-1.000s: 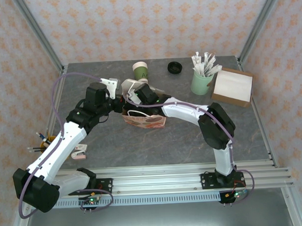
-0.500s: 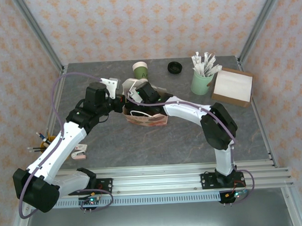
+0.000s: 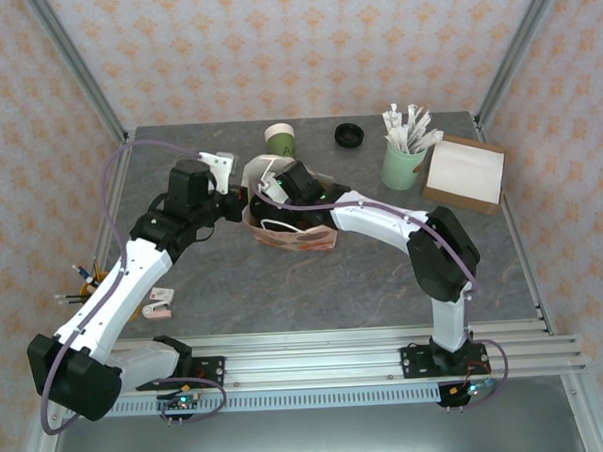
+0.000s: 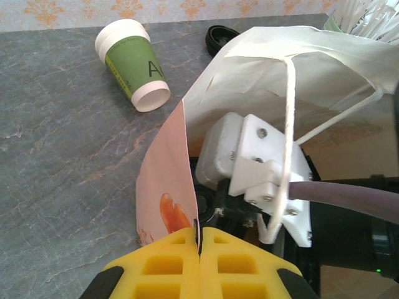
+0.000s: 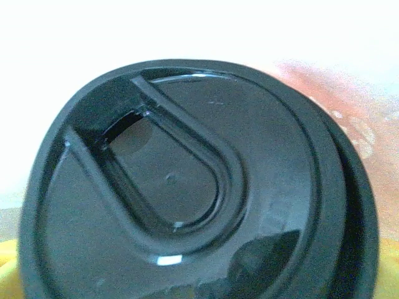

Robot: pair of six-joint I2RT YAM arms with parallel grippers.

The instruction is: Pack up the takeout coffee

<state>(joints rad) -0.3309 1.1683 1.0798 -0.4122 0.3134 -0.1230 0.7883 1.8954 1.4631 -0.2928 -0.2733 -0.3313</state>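
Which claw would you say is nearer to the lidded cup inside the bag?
Right: the right claw sits above the lidded cup, inside the bag; the left claw pinches the bag's edge.

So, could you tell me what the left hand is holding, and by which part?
The left hand is shut on the paper bag, pinching the pink edge of its opening.

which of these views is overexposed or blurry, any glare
Right wrist: the background behind the black lid is blown out to white, the lid's edges are soft, small glints on its plastic. Left wrist: the paper bag is bright white inside. Top external: even light, sharp, faint shadows.
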